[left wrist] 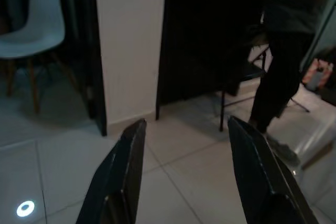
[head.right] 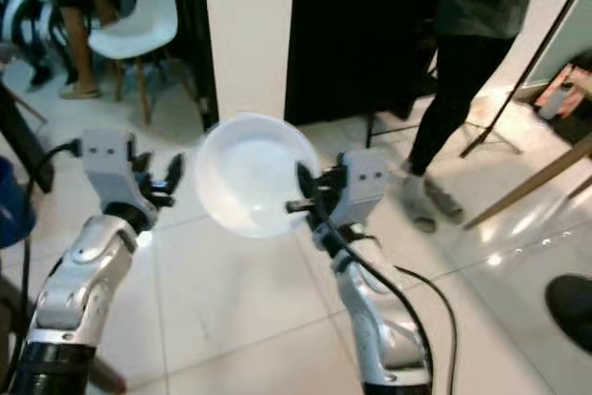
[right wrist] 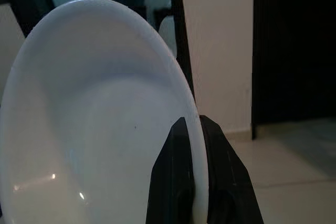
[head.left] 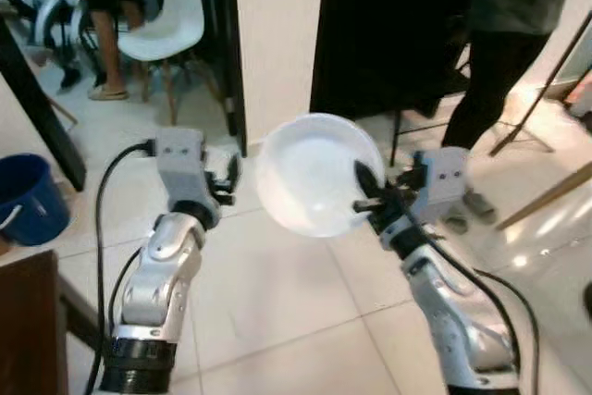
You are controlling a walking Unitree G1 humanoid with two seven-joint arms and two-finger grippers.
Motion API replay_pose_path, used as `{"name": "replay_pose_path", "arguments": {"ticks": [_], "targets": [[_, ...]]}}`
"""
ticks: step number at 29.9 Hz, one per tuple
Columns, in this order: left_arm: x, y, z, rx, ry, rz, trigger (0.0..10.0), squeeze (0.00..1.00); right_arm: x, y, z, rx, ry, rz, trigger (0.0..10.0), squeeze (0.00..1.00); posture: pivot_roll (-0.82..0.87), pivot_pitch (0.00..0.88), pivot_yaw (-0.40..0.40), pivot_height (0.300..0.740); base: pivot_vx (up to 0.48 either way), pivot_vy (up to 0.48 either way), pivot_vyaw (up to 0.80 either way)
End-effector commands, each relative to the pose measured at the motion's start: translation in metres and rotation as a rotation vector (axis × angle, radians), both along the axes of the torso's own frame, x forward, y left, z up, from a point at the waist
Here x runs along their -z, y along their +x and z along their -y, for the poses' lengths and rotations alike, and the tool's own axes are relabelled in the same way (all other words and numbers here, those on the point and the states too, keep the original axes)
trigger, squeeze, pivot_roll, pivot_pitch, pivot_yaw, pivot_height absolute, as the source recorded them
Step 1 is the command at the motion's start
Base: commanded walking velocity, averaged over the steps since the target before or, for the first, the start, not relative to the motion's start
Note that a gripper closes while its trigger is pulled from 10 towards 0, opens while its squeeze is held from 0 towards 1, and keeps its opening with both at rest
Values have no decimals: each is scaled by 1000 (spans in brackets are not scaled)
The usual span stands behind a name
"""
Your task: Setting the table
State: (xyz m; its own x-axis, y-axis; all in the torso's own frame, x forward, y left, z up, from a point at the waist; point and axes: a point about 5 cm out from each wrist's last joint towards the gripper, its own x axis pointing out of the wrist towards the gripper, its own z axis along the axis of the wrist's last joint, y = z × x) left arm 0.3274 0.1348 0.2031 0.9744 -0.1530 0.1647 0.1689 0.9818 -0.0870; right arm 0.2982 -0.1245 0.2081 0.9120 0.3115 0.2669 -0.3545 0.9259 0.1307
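Bowl (head.left: 314, 173), white and round, hangs in the air between the two arms in the left eye view, tipped up on edge with its hollow facing the camera. The right tool (head.left: 368, 193) pinches its rim on the right side, both black fingers closed tight on the edge. The left tool (head.left: 228, 176) is raised just beside the bowl's left edge, not touching it, with nothing in it. Below lies a pale tiled floor (head.left: 277, 312). A blue bucket (head.left: 28, 199) stands at the far left, a white chair (head.left: 166, 30) behind, and a person (head.left: 504, 43) in dark trousers stands at the upper right, near a white wall (head.left: 277, 34).

The right eye view gives the same scene: bowl (head.right: 250, 173) gripped at its rim by the right tool (head.right: 305, 193), left tool (head.right: 166, 178) just apart from it.

In the left wrist view, the left tool (left wrist: 184, 177) has its two fingers (left wrist: 126, 171) spread wide over bare floor, holding nothing, with the chair (left wrist: 37, 24) and the person's legs (left wrist: 278, 82) beyond.

In the right wrist view, the right tool (right wrist: 195, 182) has its fingers (right wrist: 170, 182) narrow, one on each face of the bowl (right wrist: 94, 119) rim, which stands upright between them.
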Motion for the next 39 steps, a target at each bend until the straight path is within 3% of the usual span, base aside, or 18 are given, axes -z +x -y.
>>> {"name": "replay_pose_path", "arguments": {"ticks": [1, 39], "targets": [[7, -1, -3, -9, -6, -32, 10000, 0, 3, -2, -4, -19, 8, -7, 10000, 0, -94, 0, 70, 740, 0, 0, -800], [10, 2, -5, -30, -15, -61, 10000, 0, 5, -2, -4, -17, 10, -16, 10000, 0, -94, 0, 70, 740, 0, 0, -800]]}}
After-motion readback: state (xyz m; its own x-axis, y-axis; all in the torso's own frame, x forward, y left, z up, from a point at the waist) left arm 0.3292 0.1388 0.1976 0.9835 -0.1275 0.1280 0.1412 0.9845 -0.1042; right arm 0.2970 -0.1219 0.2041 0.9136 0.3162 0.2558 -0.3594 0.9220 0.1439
